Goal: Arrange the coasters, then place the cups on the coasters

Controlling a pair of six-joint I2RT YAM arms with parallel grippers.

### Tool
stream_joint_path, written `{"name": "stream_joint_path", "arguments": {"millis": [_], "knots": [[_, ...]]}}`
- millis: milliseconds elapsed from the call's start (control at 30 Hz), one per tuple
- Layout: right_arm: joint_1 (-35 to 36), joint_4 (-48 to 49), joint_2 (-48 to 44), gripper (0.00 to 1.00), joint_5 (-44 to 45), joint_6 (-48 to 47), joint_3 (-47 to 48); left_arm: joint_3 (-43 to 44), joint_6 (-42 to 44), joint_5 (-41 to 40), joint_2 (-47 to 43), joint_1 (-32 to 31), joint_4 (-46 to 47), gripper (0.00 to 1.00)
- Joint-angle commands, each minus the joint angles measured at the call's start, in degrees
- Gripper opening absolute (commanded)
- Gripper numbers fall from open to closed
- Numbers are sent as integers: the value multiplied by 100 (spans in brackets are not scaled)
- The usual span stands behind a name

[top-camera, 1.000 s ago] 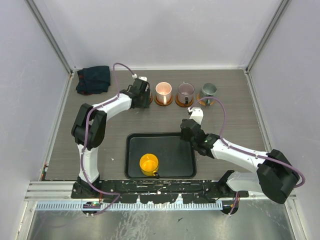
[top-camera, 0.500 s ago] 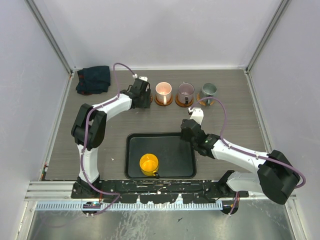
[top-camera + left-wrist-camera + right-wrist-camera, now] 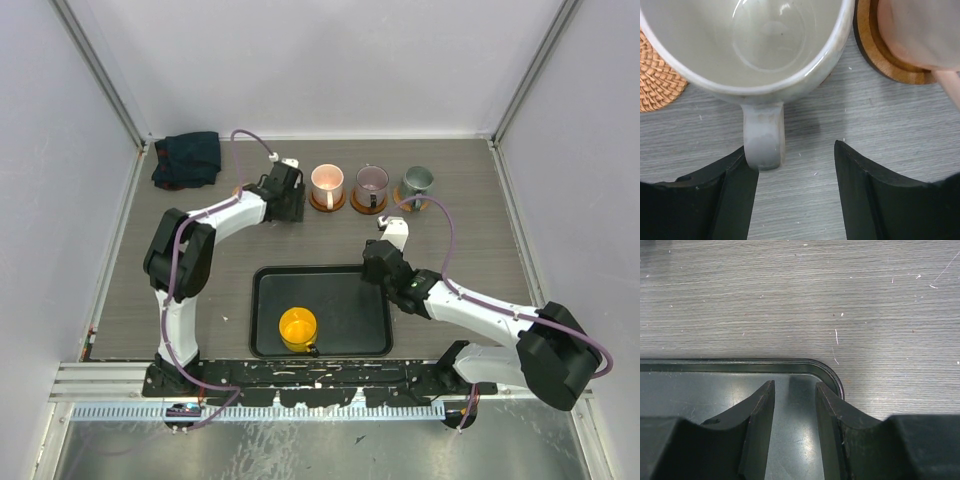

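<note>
Along the far edge of the table: four cups in a row, one cup left in the tray

1. Cream cup point(image 3: 765, 40). Stands at the left end of the row, just beside the pink cup point(image 3: 920, 30), with its handle turned to the near edge. The cup hides the spot beneath it, so I cannot tell whether a coaster lies there.
2. Left gripper point(image 3: 792, 160). Fingers are spread around the handle. One finger touches it and the other stands apart, so nothing is pinched. Judged: the cup is set down, and the loose grip lets the arm draw off without tipping it.
3. Pink cup, mauve cup point(image 3: 372, 182), grey-green cup point(image 3: 417, 180). Each sits on its own brown disc; the wooden coaster point(image 3: 875, 55) shows under the pink one.
4. Woven coaster point(image 3: 655, 75). Bare, just beside the cream cup on the outer side. Likely kept for the last cup.
5. Yellow cup point(image 3: 298, 327). Sits in the black tray point(image 3: 258, 310), well apart from the row, not yet placed.
6. Right gripper point(image 3: 795, 390). Fingers are parted and empty over the tray's far right corner. Probably waiting clear of the left arm.
</note>
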Motion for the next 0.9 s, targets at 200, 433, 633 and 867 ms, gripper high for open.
{"name": "stream_joint_path", "arguments": {"millis": [200, 433, 633, 867], "knots": [[42, 234, -163, 43, -83, 112, 54, -394, -43, -485, -745, -18, 149, 70], [35, 222, -106, 44, -131, 46, 72, -857, 74, -503, -1705, -19, 88, 77], [40, 90, -79, 43, -453, -274, 254, -1922, -12, -59, -2821, -50, -155, 79], [63, -493, -319, 42, -1537, -983, 487, -3348, -449, -65, -4430, -500, -685, 79]]}}
